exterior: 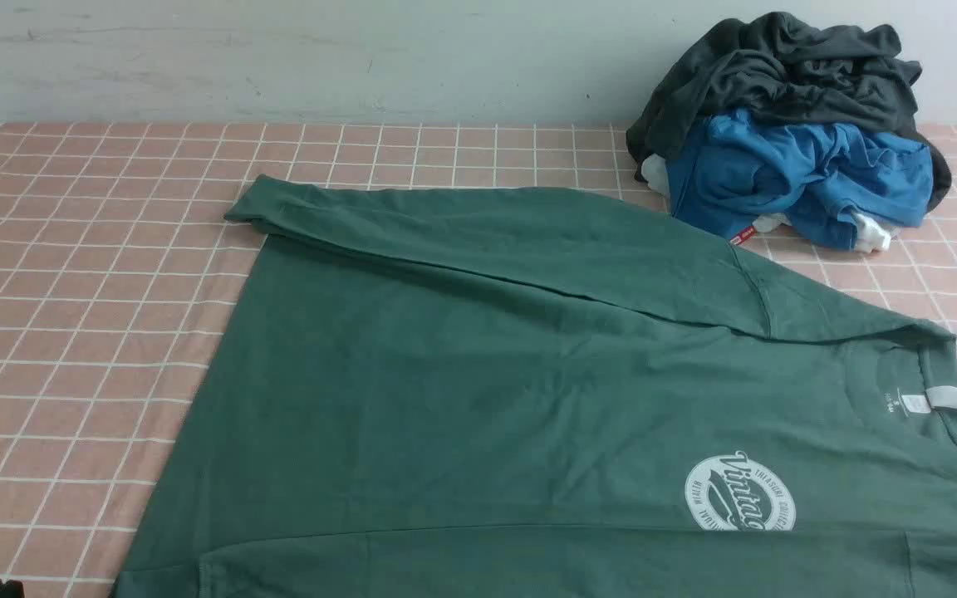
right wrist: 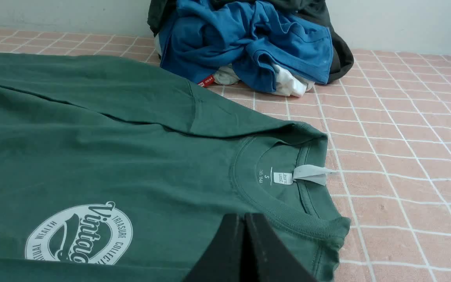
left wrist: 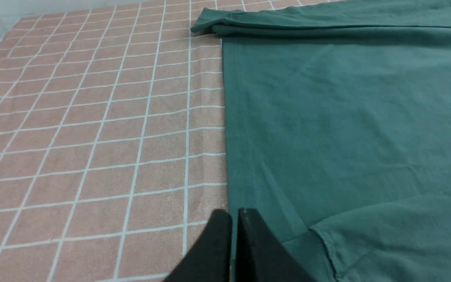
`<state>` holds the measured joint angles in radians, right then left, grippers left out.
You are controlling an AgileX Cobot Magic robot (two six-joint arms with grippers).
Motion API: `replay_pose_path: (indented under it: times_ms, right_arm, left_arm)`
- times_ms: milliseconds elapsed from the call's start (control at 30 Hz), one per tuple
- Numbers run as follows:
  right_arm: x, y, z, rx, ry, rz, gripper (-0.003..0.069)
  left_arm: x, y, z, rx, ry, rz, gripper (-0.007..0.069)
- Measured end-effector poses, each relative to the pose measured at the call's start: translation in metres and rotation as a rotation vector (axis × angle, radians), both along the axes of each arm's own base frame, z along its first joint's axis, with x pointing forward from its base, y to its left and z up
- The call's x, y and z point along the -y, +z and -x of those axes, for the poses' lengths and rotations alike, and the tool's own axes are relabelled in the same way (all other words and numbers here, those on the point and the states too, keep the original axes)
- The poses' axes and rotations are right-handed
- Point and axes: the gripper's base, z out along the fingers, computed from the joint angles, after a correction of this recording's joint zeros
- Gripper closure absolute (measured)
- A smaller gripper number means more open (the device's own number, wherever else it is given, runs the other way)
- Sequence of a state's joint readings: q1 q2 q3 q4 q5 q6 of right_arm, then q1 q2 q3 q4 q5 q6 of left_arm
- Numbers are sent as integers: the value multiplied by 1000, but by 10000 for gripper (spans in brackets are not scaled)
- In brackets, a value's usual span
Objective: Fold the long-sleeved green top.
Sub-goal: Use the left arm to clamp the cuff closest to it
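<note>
The green long-sleeved top [exterior: 478,390] lies flat and sideways on the table. Its neck with the white label [exterior: 948,399] is at the right and its hem at the left. The far sleeve [exterior: 478,224] is folded across the body. The white "Vintage" logo [exterior: 740,494] faces up. In the left wrist view my left gripper [left wrist: 234,214] is shut and empty just over the hem edge [left wrist: 229,117], next to a sleeve cuff [left wrist: 307,254]. In the right wrist view my right gripper [right wrist: 244,217] is shut and empty over the chest near the collar [right wrist: 288,215].
A pile with a dark grey garment [exterior: 777,71] and a blue garment [exterior: 786,174] sits at the back right, close to the top's far shoulder. The pink checked tablecloth [exterior: 71,291] shows at the left and back. A wall runs behind the table.
</note>
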<state>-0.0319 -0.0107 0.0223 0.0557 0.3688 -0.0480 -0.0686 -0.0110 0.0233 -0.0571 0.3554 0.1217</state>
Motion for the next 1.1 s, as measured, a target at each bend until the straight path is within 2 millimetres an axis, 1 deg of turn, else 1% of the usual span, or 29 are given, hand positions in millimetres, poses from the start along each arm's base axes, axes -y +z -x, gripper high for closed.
replay_pose_path:
  times_ms: [733, 933, 1067, 1100]
  right_arm:
    - [0, 0, 0, 0, 0, 0, 669]
    - [0, 0, 0, 0, 0, 0, 669]
    - [0, 0, 0, 1, 0, 0, 669]
    - [0, 0, 0, 4, 0, -5, 669]
  left_arm:
    - [0, 0, 0, 0, 0, -1, 615]
    - [-1, 0, 0, 10, -1, -34, 615]
    - [-1, 6, -2, 92, 3, -33, 615]
    - [-1, 14, -3, 175, 8, -27, 615]
